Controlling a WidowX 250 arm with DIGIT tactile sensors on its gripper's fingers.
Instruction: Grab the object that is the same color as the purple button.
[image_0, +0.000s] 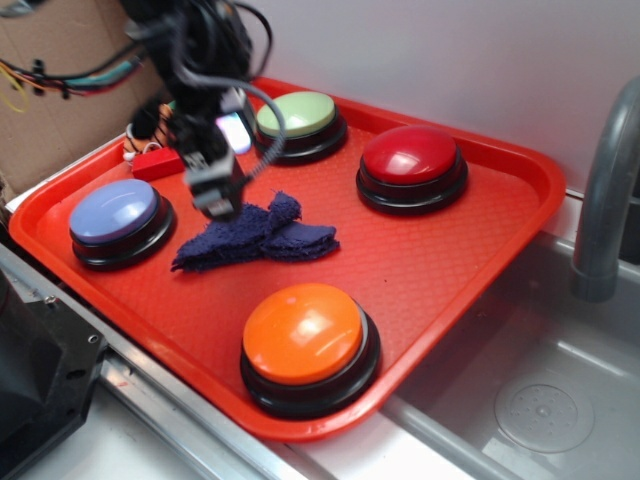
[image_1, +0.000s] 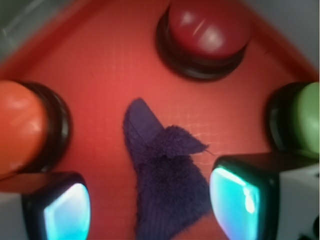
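Beside a sink, the red tray (image_0: 520, 175) carries a dark purple rag (image_0: 255, 237) at its centre, near the purple button (image_0: 115, 215). Spread wide, the gripper (image_1: 150, 205) straddles it; next, descend and close.

Four dome buttons: purple button (image_0: 115, 213), green (image_0: 297, 115), red (image_0: 411, 156), orange (image_0: 303, 333); one rag (image_0: 255, 235); one tray (image_0: 480, 250).

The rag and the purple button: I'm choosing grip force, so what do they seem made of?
The rag looks like soft terry cloth, matte and fuzzy, with loose fibres along its crumpled edges. The purple button looks like hard glossy plastic: a smooth dome showing highlights, on a black base.
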